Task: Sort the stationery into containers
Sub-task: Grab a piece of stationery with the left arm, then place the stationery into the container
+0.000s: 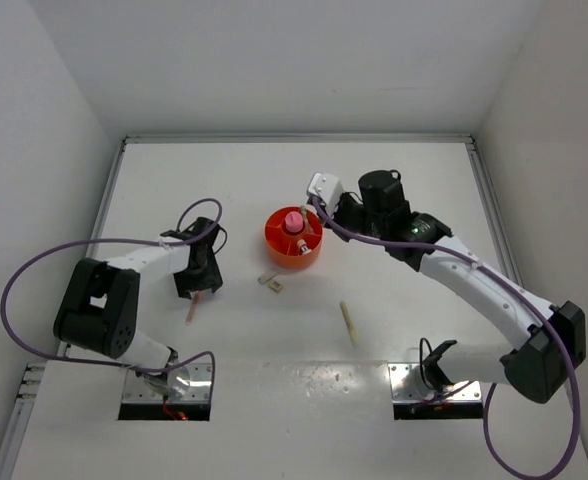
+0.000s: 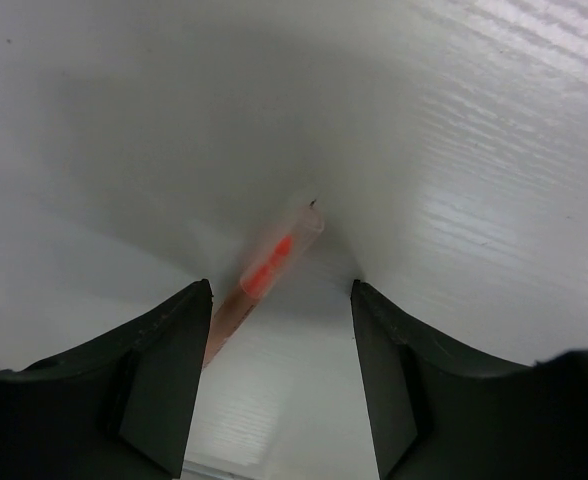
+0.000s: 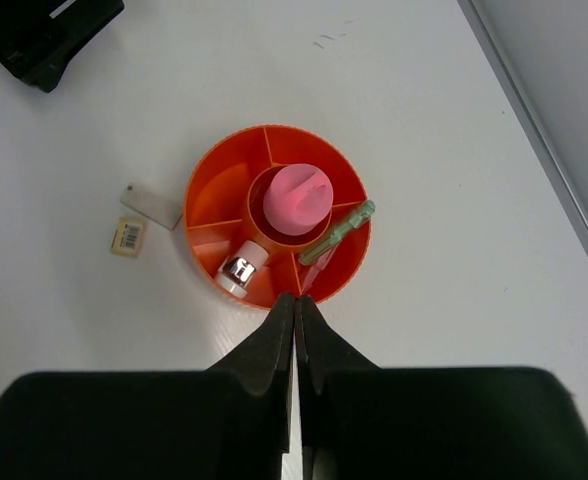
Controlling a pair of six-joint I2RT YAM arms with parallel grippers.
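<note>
The left gripper [image 2: 279, 290] is hanging low over the table [image 2: 454, 150] with its fingers apart. They are straddling the thin pink-orange pen [image 2: 262, 268], which is lying flat well to the left of the orange organiser [image 1: 277, 248], on the side nearer the arm bases. The pen is sitting closer to one finger, so centre the jaws over it before lowering and closing across its width. The right gripper [image 3: 295, 330] is hovering beside the organiser, fingers pressed together and holding nothing.

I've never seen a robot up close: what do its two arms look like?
The left arm and right arm are white links with chunky black joints. A purple cable loops off each. The fingers are black and tapered. A green light glows on the right one.
</note>
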